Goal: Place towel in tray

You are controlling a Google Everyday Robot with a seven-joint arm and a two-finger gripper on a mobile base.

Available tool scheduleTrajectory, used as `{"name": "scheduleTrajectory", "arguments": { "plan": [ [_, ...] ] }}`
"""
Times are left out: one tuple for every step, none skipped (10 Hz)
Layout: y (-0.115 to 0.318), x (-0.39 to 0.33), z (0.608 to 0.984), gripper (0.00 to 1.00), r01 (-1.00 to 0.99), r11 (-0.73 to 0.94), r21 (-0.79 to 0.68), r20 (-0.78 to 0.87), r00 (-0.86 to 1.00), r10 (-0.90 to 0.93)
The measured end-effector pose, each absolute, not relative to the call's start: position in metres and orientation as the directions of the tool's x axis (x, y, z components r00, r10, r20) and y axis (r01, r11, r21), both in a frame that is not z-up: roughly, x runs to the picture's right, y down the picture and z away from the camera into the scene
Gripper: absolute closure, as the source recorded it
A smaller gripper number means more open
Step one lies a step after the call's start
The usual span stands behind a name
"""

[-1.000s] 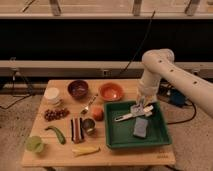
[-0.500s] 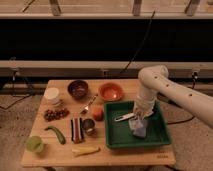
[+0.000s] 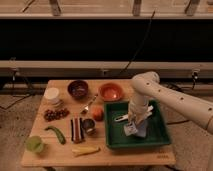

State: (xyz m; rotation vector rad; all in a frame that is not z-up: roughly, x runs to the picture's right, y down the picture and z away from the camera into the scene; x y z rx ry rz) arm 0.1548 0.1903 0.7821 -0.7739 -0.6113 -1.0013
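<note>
While inside the green tray, pincer (downward) touches crumpled towel.

We log the gripper inside the tray, on the right of the counter. The towel lies directly under it. Left of the fingers, outside the tray, sit a tomato and can; behind them, two bowls.
</note>
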Motion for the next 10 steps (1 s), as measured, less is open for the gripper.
{"name": "scheduleTrajectory", "arguments": {
  "plan": [
    [0.193,0.152,0.783,0.40,0.907,0.314,-0.279,0.762,0.408,-0.503],
    [0.195,0.149,0.785,0.32,0.911,0.308,-0.274,0.766,0.401,-0.503],
    [0.195,0.147,0.785,0.24,0.913,0.305,-0.269,0.769,0.395,-0.502],
    [0.194,0.146,0.785,0.20,0.914,0.306,-0.265,0.772,0.391,-0.501],
    [0.191,0.145,0.784,0.20,0.915,0.309,-0.258,0.777,0.387,-0.497],
    [0.185,0.144,0.781,0.20,0.916,0.318,-0.246,0.781,0.382,-0.495],
    [0.180,0.143,0.779,0.20,0.916,0.325,-0.235,0.782,0.377,-0.496],
    [0.180,0.143,0.779,0.20,0.916,0.325,-0.235,0.782,0.377,-0.496],
    [0.180,0.143,0.779,0.20,0.916,0.324,-0.236,0.782,0.377,-0.496],
    [0.180,0.143,0.779,0.20,0.916,0.324,-0.236,0.782,0.377,-0.496]
  ]
}}
